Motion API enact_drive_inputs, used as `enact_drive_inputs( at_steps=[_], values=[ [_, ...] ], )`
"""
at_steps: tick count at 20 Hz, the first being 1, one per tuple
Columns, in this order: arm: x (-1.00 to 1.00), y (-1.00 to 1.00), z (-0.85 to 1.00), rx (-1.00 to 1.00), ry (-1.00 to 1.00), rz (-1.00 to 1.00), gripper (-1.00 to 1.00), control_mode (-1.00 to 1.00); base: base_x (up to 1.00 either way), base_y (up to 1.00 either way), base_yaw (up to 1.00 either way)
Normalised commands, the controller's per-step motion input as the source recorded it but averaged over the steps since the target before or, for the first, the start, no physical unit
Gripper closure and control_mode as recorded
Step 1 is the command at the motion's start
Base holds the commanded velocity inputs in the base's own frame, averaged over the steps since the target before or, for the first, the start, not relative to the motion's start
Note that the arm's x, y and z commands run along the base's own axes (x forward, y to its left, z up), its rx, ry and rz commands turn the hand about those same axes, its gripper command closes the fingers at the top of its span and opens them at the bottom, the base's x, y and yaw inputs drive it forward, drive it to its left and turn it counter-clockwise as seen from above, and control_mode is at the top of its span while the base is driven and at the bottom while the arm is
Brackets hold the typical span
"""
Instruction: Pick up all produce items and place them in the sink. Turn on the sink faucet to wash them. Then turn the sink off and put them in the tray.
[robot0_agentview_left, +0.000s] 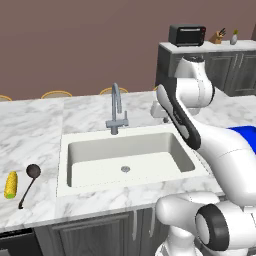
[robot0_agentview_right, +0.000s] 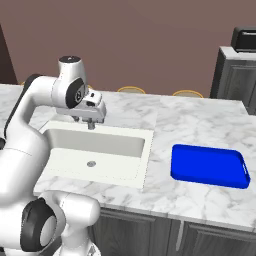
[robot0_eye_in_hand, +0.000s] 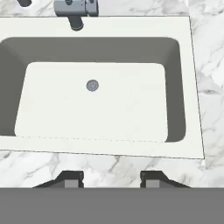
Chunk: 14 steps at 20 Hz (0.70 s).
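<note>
Large rectangular off-white sink basin (robot0_eye_in_hand: 96, 100) is lying open below the hand, only the round metal drain (robot0_eye_in_hand: 92, 85) sitting in its floor. Tall grey gooseneck faucet (robot0_agentview_left: 116, 107) is standing at 12 o'clock of the basin on the back rim, blocking a straight pass over that edge. White marble counter (robot0_agentview_right: 190, 122) between the basin and the flat bright-blue tray (robot0_agentview_right: 209, 165) at 3 o'clock is lying bare. At 9 o'clock, the black long-handled ladle (robot0_agentview_left: 28, 183) is lying just beside the small yellow corn cob (robot0_agentview_left: 11, 184), crowding its right flank. The gripper (robot0_eye_in_hand: 111, 178) is hanging over the counter strip outside the basin rim, fingers apart.
</note>
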Motion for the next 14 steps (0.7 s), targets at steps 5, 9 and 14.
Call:
enact_drive_inputs(
  at_steps=[5, 9, 14],
  values=[
    [-0.22, 0.12, 0.0, -0.01, -0.06, 0.01, -1.0, -1.0, 0.0, 0.0, 0.0],
    [-0.37, 0.49, -0.01, -0.04, -0.02, 0.03, -1.0, -1.0, 0.0, 0.0, 0.0],
    [-0.53, 0.56, -0.06, -0.01, 0.0, 0.02, -1.0, -1.0, 0.0, 0.0, 0.0]
  ],
)
